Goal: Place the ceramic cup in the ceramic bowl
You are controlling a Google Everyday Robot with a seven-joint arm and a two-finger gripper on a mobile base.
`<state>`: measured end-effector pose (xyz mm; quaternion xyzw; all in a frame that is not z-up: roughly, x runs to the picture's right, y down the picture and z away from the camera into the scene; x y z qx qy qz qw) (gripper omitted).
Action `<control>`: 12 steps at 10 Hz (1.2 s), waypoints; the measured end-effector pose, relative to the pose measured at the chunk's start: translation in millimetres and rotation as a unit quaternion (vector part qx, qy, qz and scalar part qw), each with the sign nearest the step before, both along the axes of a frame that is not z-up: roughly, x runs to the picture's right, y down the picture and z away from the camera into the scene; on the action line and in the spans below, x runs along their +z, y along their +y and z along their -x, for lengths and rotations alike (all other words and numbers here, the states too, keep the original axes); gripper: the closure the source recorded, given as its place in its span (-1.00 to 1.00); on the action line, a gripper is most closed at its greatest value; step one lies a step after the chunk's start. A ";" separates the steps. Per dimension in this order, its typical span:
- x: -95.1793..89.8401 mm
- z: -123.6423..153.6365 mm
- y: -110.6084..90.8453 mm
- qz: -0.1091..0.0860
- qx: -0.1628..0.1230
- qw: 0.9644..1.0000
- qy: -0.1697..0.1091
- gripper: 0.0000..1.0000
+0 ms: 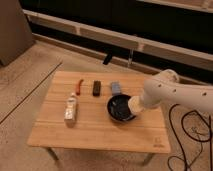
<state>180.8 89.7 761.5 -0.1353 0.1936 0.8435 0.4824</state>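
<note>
The black glossy ceramic bowl [119, 108] sits on the wooden table [100, 131], right of centre. My white arm [170, 95] reaches in from the right. Its gripper [138, 102] is at the bowl's right rim, mostly hidden by the arm. A cream-white cylindrical shape, apparently the ceramic cup [133, 105], is at the arm's end, over the bowl's right edge. I cannot tell whether the cup rests in the bowl or is still held.
A white bottle lies at the table's left. A red strip [80, 83], a small black block [96, 88] and a blue-grey block [116, 88] lie along the far side. Cables [192, 135] trail on the floor at the right.
</note>
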 end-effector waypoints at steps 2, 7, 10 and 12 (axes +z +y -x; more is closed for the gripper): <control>14.0 21.4 -5.6 0.008 -0.012 1.000 -0.016 1.00; 48.4 34.7 -4.7 0.032 -0.017 0.999 -0.031 1.00; 67.5 41.1 -3.9 0.035 -0.014 0.998 -0.047 1.00; 79.4 57.1 -1.0 0.036 -0.012 0.997 -0.068 0.68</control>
